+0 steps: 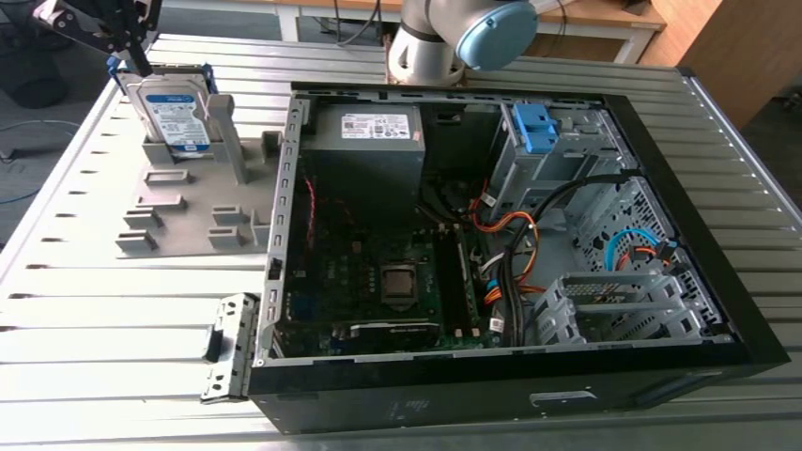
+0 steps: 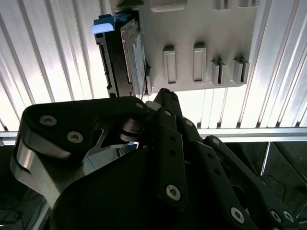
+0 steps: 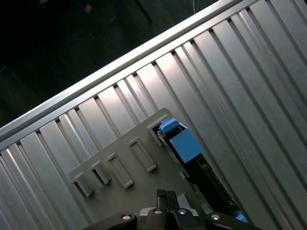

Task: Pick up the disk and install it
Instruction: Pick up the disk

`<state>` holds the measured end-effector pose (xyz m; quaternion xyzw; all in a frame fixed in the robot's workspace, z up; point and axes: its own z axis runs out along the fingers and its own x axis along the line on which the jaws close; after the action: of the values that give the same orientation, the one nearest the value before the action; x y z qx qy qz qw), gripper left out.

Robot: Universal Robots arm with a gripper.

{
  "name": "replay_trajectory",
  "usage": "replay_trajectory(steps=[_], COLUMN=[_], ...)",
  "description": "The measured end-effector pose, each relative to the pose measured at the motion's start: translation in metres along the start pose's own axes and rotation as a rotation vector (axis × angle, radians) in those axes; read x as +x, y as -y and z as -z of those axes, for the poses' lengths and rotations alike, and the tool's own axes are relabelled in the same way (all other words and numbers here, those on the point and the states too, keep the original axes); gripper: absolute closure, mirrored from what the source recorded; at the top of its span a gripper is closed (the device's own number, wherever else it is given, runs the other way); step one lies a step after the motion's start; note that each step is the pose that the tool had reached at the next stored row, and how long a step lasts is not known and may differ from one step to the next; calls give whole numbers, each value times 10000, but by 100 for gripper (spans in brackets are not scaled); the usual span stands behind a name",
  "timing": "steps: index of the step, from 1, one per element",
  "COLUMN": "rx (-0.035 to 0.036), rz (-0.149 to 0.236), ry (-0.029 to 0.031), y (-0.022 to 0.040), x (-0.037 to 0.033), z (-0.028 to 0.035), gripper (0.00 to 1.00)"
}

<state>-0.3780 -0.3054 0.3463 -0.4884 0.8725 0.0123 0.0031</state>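
The disk (image 1: 176, 111) stands upright on its edge in a grey slotted holder (image 1: 188, 202) at the exterior view's upper left, outside the computer case. It is silver with a white-and-blue label and a blue bracket around it. My gripper (image 1: 131, 62) hangs just above the disk's far top corner, very close to it or touching it. In the second wrist view the disk (image 2: 127, 57) appears edge-on, just beyond the gripper (image 2: 151, 98). The first wrist view shows the blue bracket (image 3: 180, 141) past the gripper (image 3: 168, 203).
An open black computer case (image 1: 501, 385) lies on the slatted metal table (image 1: 113, 319). Inside it are a grey power-supply box (image 1: 363, 132), the motherboard (image 1: 376, 272), loose cables and a drive cage with a blue latch (image 1: 535, 127). The arm's base (image 1: 439, 38) stands behind the case.
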Motion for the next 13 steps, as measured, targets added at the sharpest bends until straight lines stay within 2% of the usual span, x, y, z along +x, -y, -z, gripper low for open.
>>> replay_trajectory(steps=[13], rx=[0], rz=[415], ry=[-19], y=[0], x=[0], z=[0], gripper=[89])
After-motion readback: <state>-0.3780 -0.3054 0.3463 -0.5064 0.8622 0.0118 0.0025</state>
